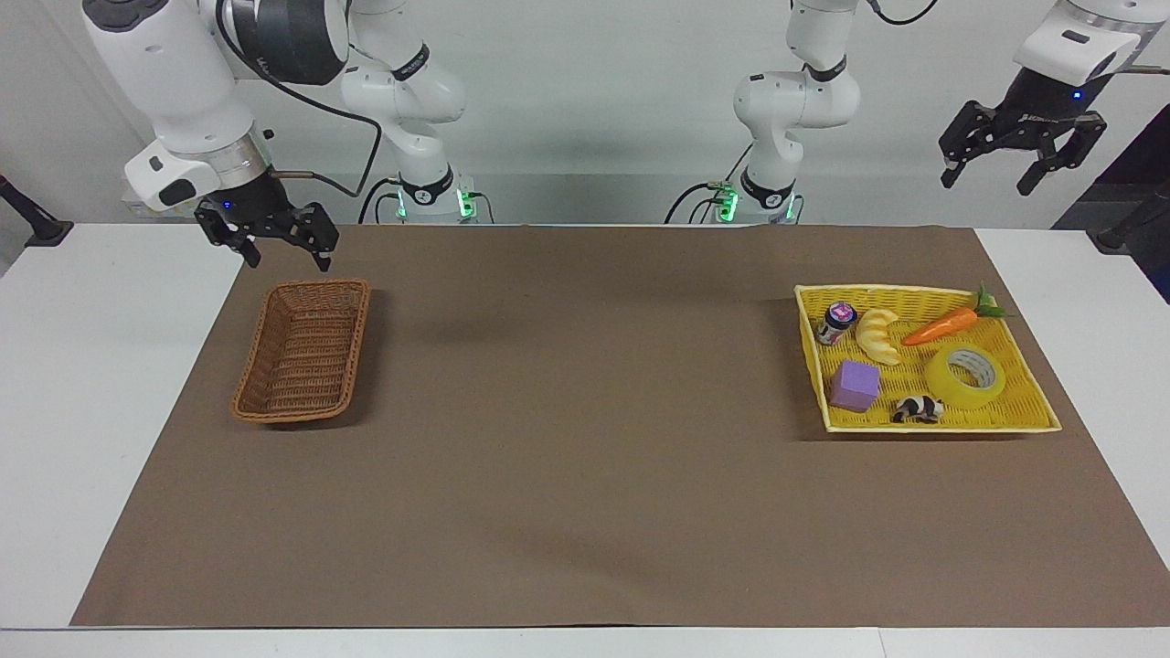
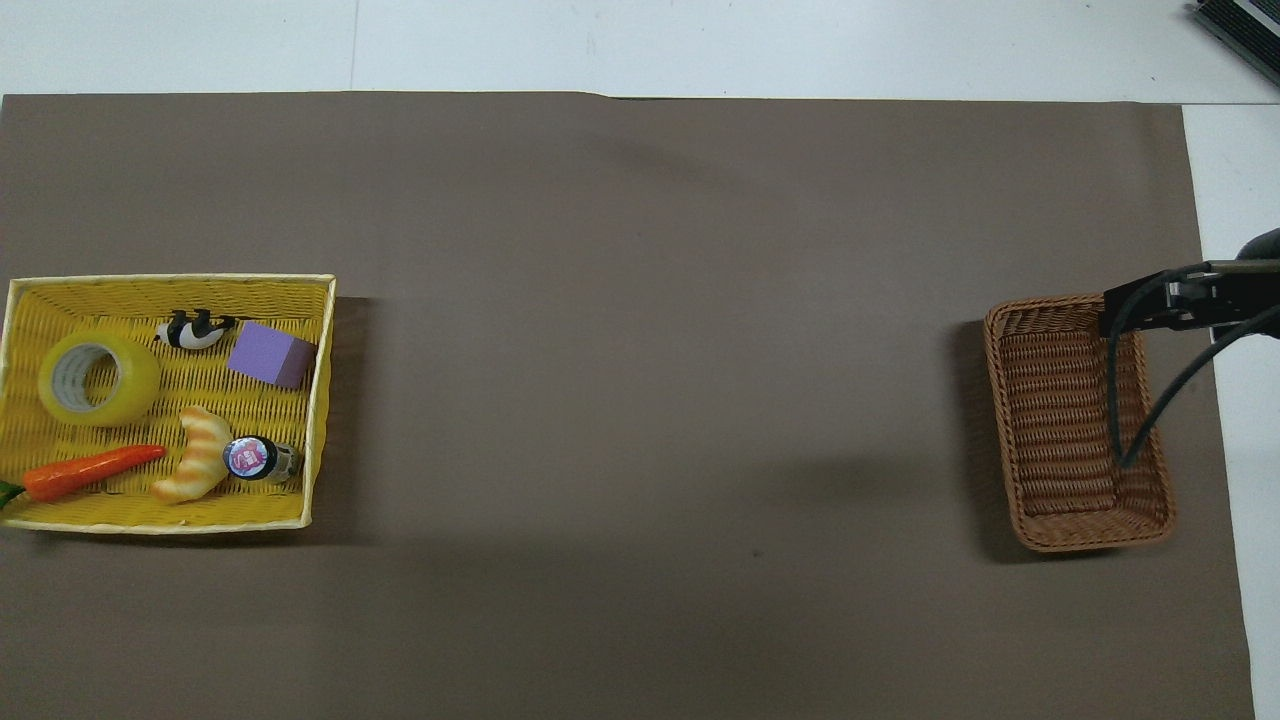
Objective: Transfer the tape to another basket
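Observation:
The tape [image 1: 951, 391] [image 2: 135, 385], a glossy yellow roll with a white core, lies flat in the bright-yellow woven tray [image 1: 941, 428] [image 2: 170, 525] at the left arm's end of the table. The brown wicker basket [image 1: 306, 352] [image 2: 1060, 420] stands empty at the right arm's end. My left gripper [image 1: 987, 181] hangs open high in the air, off the tray's robot-side corner, holding nothing. My right gripper [image 1: 286, 262] is open and empty, well above the mat by the basket's robot-side end.
The tray also holds a purple cube [image 1: 855, 385], a panda figure [image 1: 917, 408], a toy carrot [image 1: 941, 324], a croissant [image 1: 877, 334] and a small jar [image 1: 836, 322]. A black cable [image 2: 1115, 400] from the right arm hangs over the basket. Brown mat [image 1: 585, 411] covers the table.

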Motion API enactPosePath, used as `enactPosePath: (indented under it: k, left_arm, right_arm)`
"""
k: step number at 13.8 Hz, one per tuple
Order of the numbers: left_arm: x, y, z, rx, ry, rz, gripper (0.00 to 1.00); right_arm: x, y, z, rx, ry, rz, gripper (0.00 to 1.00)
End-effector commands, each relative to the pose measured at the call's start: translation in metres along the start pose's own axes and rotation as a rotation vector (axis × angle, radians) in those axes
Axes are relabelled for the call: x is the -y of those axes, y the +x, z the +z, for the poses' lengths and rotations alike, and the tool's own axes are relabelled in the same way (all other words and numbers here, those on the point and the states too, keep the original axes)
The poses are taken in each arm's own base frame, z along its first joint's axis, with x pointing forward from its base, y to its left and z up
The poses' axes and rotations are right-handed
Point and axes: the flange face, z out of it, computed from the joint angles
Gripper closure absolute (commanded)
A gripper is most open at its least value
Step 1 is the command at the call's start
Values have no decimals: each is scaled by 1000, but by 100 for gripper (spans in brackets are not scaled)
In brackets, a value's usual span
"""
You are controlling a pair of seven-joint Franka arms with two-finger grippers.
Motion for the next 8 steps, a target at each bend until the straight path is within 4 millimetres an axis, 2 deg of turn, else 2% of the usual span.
enactPosePath:
  k: [1, 3, 5, 8]
  left_arm:
    - [22, -2, 5, -27, 21, 2, 0]
    - [46, -2, 16, -31, 26, -24, 0]
    - [78, 5, 38, -35, 34, -68, 0]
    - [120, 13, 68, -30, 45, -26, 0]
  right_arm:
    - [0, -1, -1, -2, -3, -20, 0]
    - [0, -1, -2, -3, -3, -20, 0]
    - [0, -1, -2, -3, -3, -18, 0]
    - [0, -1, -1, -2, -3, -20, 0]
